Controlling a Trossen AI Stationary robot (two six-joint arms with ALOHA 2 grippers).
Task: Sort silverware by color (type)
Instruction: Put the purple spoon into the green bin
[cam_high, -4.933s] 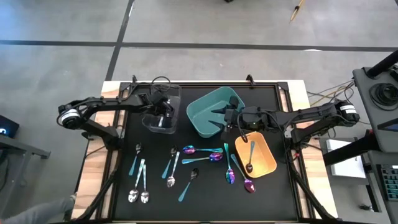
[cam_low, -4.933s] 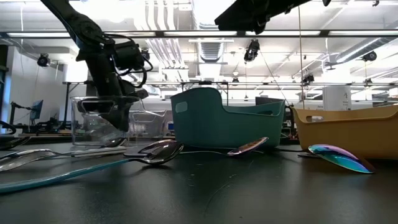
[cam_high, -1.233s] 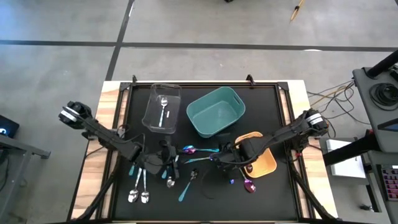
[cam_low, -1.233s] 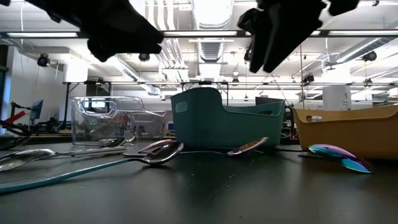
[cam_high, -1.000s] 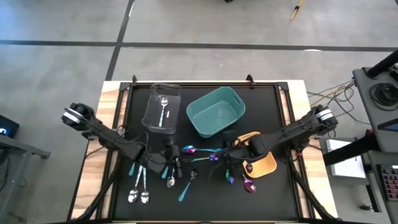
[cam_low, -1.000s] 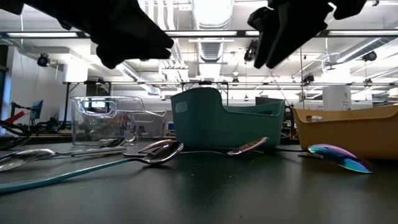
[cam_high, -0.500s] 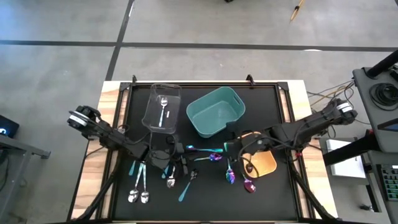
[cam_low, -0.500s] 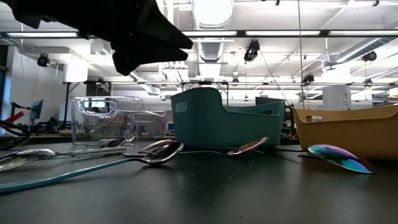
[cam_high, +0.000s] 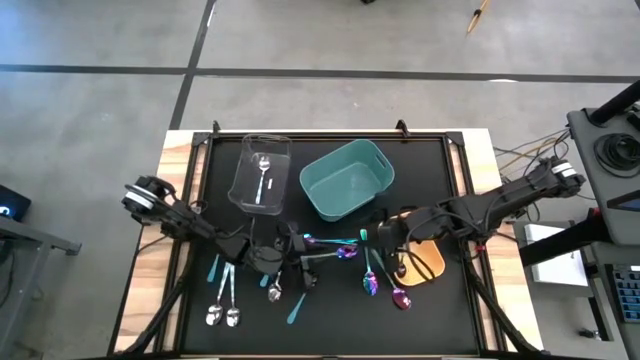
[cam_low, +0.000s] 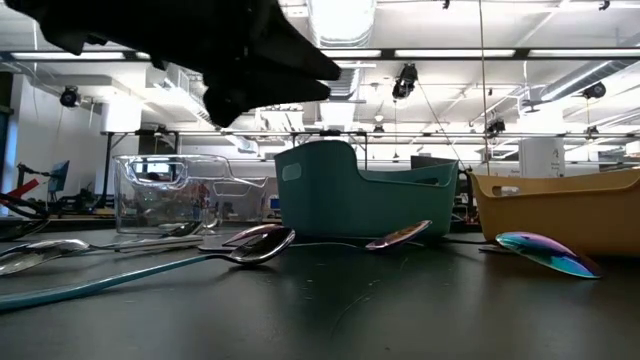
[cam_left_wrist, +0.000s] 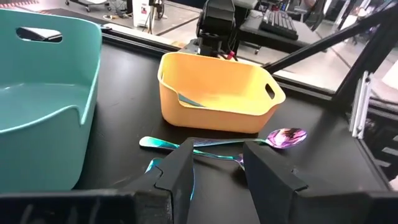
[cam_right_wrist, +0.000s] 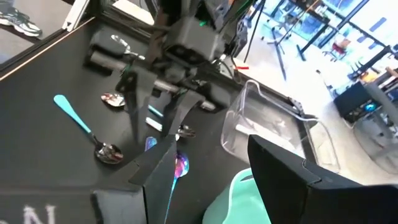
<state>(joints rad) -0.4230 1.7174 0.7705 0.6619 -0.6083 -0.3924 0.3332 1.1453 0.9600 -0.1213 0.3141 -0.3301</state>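
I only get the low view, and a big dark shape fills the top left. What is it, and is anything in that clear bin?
Observer: That shape is the left gripper. From above, it hovers over the spoons scattered mid-table, jaws open with nothing between them.
Visitor: And the clear bin?
Observer: The high view shows one silver spoon lying in the clear bin.
Visitor: Where is the other arm? I cannot see it at all.
Observer: The right gripper is open and sits between the teal bin and the orange bin, above the purple-blue spoons.
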